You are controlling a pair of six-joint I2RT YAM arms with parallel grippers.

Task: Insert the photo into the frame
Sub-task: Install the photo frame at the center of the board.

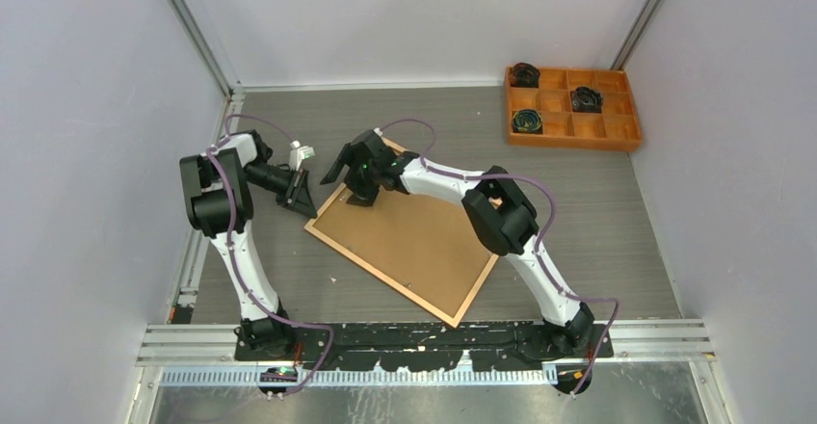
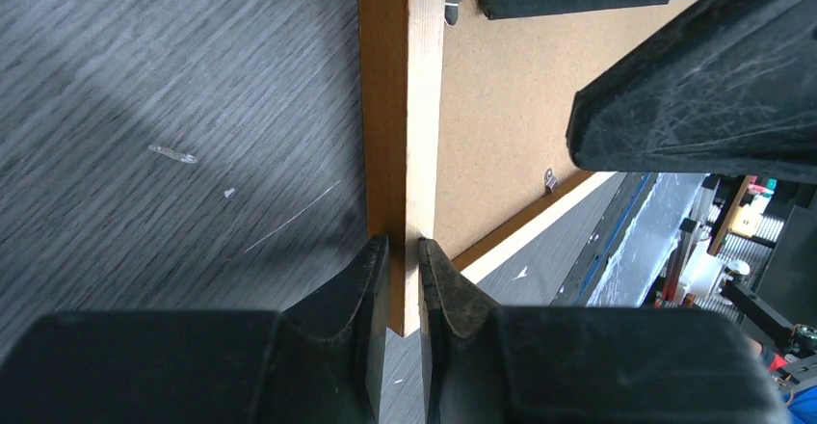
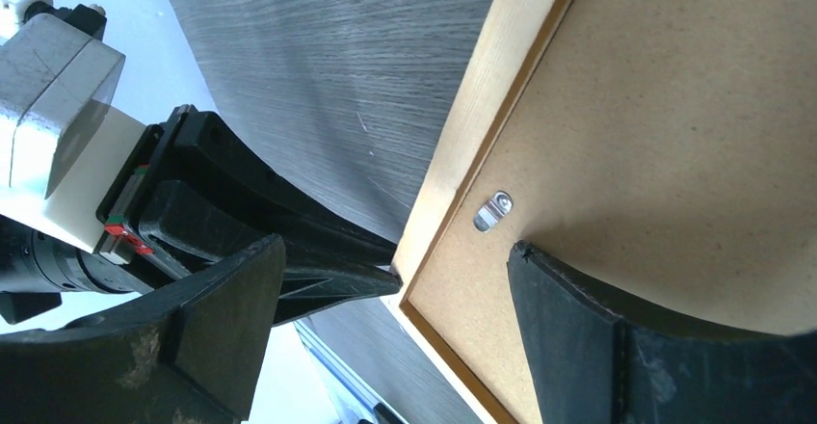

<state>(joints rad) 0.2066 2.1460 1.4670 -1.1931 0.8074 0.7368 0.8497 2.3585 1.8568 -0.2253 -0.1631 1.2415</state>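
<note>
The frame (image 1: 381,278) lies face down in the middle of the table, with the plain brown backing board (image 1: 414,241) filling its back. The photo is hidden. My left gripper (image 1: 306,198) is shut on the frame's left corner; in the left wrist view its jaws (image 2: 405,251) pinch the wooden rim (image 2: 395,106). My right gripper (image 1: 349,185) is open just above the same corner. In the right wrist view (image 3: 397,246) one finger hangs over the backing board (image 3: 674,106) near a metal turn clip (image 3: 493,210), the other off the rim (image 3: 482,106).
An orange compartment tray (image 1: 573,106) with dark coiled items stands at the back right. Grey walls close in the left, the back and the right. A metal rail (image 1: 424,337) runs along the near edge.
</note>
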